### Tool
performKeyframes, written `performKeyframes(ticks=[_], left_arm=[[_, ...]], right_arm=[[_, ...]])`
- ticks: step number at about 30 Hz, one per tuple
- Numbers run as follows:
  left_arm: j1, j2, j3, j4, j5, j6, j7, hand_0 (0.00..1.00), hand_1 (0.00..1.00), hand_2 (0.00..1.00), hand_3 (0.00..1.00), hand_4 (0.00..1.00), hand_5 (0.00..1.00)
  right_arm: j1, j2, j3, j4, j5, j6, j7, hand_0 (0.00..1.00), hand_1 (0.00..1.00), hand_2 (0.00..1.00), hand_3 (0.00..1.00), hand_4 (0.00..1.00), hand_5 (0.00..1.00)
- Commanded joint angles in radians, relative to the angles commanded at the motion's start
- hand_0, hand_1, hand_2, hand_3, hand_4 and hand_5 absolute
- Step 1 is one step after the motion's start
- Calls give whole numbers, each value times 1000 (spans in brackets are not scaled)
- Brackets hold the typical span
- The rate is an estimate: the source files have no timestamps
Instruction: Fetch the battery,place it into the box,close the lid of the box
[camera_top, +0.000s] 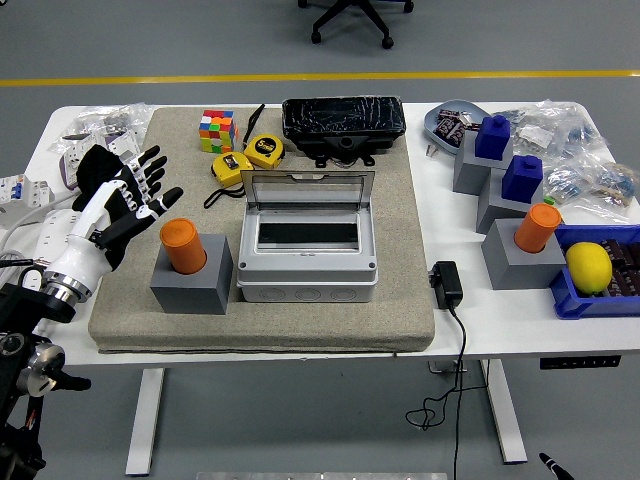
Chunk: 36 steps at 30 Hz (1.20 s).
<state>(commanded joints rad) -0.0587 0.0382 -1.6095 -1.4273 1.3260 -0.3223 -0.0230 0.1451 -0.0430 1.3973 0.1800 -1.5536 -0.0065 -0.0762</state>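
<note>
An orange cylindrical battery stands upright in a grey block holder on the grey mat's left side. My left hand hovers just left of and slightly above it, fingers spread and open, holding nothing. The grey plastic box sits mid-mat right of the holder, its clear lid standing open at the back, its inside empty. A second orange battery stands in a grey holder on the right side of the table. My right hand is out of view.
Behind the box lie a Rubik's cube, two yellow tape measures and a black case. Blue cubes on grey blocks, a blue bin with a lemon, a black power adapter and parts bags fill the right.
</note>
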Motion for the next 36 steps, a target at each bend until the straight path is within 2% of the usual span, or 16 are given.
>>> performKeyframes(ticks=[5, 16, 27, 35, 36], left_arm=[[5, 8, 23, -16, 21, -14, 15, 998, 998, 998, 998, 998, 2], [8, 10, 47, -16, 98, -1, 29, 998, 998, 998, 998, 998, 32], [0, 14, 126, 8, 103, 111, -20, 998, 998, 998, 998, 998, 45], [7, 3, 152, 16, 85, 142, -38, 998, 998, 998, 998, 998, 37], [8, 3, 160, 19, 80, 157, -43, 998, 998, 998, 998, 998, 37]], right_arm=[[0, 1, -1, 0, 0, 0, -1, 791, 714, 717, 767, 998, 994], [-1, -1, -1, 0, -4, 2, -1, 791, 714, 717, 768, 998, 988], [2, -1, -7, 0, -2, 3, 1, 792, 713, 716, 767, 998, 973], [-2, -2, 2, 0, -10, 2, -2, 791, 713, 716, 768, 998, 965], [-2, -1, 2, 0, -8, 2, -2, 791, 713, 716, 768, 998, 965]])
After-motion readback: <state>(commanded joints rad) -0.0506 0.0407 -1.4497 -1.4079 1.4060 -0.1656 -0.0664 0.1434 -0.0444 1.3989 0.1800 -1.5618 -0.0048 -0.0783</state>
